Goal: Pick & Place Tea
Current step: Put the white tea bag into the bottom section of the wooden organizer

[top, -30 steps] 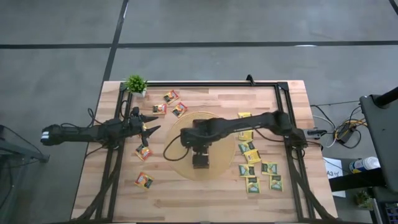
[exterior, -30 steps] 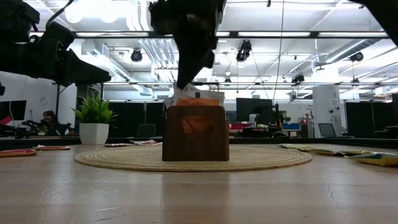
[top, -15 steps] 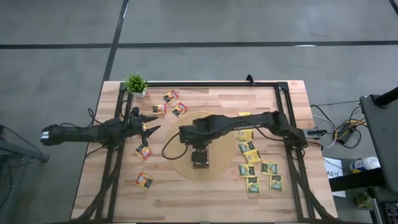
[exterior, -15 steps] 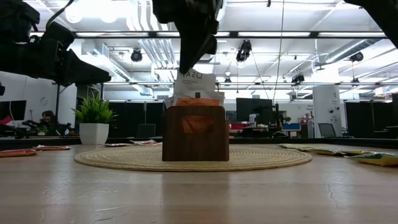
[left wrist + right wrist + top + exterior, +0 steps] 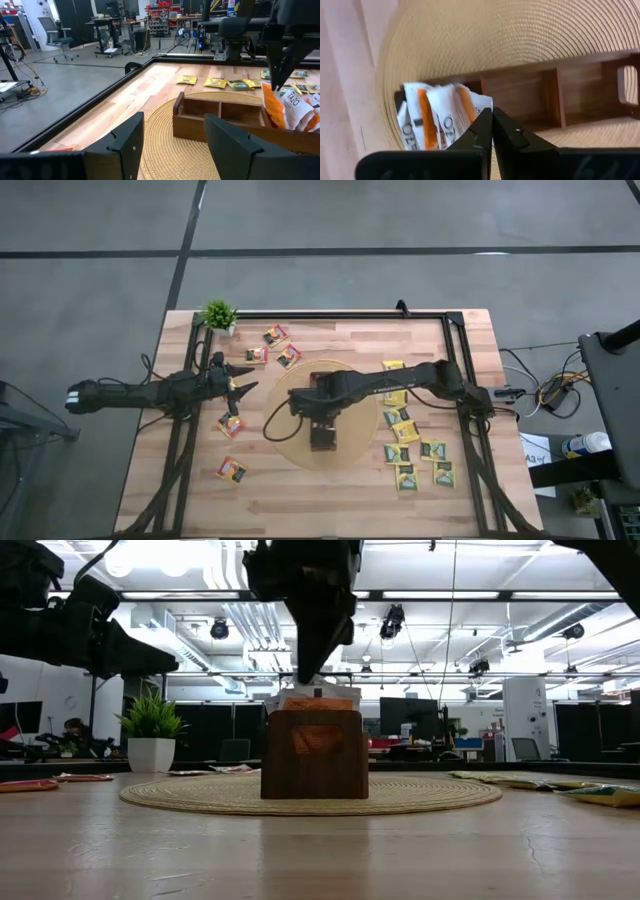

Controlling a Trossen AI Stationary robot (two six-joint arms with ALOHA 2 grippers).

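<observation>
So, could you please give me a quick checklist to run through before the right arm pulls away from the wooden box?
1. Right gripper shut above the wooden box: ok, fingers pressed together.
2. Sachet released: cannot tell; the closed tips meet the edge of the orange-and-white sachets.
3. Sachets seated in the end compartment: not ok, they stick up above the rim.
4. Box on the woven mat: ok, upright near its middle.
5. Left gripper clear: ok, open, hovering left of the mat.
6. More tea to collect: ok, yellow-green sachets lie right of the mat and orange sachets to its left.
</observation>
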